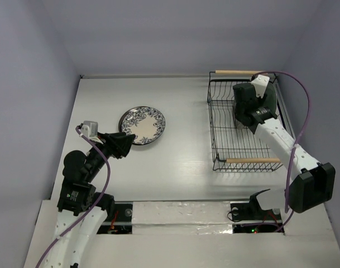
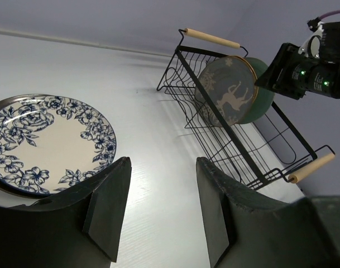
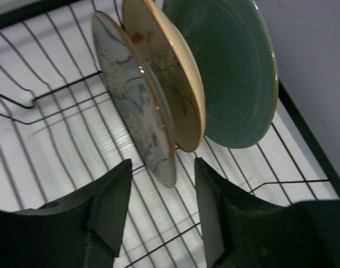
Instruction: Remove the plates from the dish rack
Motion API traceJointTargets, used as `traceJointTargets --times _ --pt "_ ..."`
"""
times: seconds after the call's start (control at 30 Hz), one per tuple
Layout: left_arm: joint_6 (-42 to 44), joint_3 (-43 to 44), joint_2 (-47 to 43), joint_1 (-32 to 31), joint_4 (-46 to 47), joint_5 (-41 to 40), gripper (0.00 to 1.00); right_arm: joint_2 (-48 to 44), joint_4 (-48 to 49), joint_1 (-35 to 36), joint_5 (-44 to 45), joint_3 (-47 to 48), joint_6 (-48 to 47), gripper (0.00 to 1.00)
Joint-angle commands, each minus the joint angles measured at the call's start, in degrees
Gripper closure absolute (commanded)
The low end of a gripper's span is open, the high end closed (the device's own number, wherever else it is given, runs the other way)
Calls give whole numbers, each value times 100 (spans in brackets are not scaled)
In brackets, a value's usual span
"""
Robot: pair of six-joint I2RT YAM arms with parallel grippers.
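Observation:
The black wire dish rack (image 1: pixel 223 146) stands at the right of the table. Three plates stand upright in its far end: grey with a reindeer (image 3: pixel 137 109), tan with leaves (image 3: pixel 171 78) and plain teal (image 3: pixel 231 67). My right gripper (image 3: pixel 163 164) is open and hovers just over the lower edge of the grey plate, touching nothing; in the top view the right gripper (image 1: pixel 244 97) hides the plates. The blue-white floral plate (image 1: pixel 143 125) lies flat on the table at the left, a dark rim showing beneath it. My left gripper (image 2: pixel 163 162) is open and empty, just near of that plate.
The rack has light wooden handles at its far end (image 1: pixel 233 72) and near end (image 1: pixel 253 160). In the left wrist view the rack (image 2: pixel 225 151) and its grey plate (image 2: pixel 228 92) lie across bare table. Purple walls enclose the table on three sides.

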Motion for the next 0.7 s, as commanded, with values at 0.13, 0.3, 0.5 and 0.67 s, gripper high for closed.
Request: traceJointTargets --times 0.13,0.3,0.5,0.67 --pt "-23 -41 -26 40 210 31 53 584 94 -502 -82 246 -372 53" --pt "-23 -41 36 40 210 40 53 1093 321 -713 -267 536 -626 57" --pt "-15 -50 71 40 219 57 53 1437 322 -766 -48 756 -846 76" --pt "-23 -50 106 40 237 93 53 1262 278 -766 32 774 -1092 96"
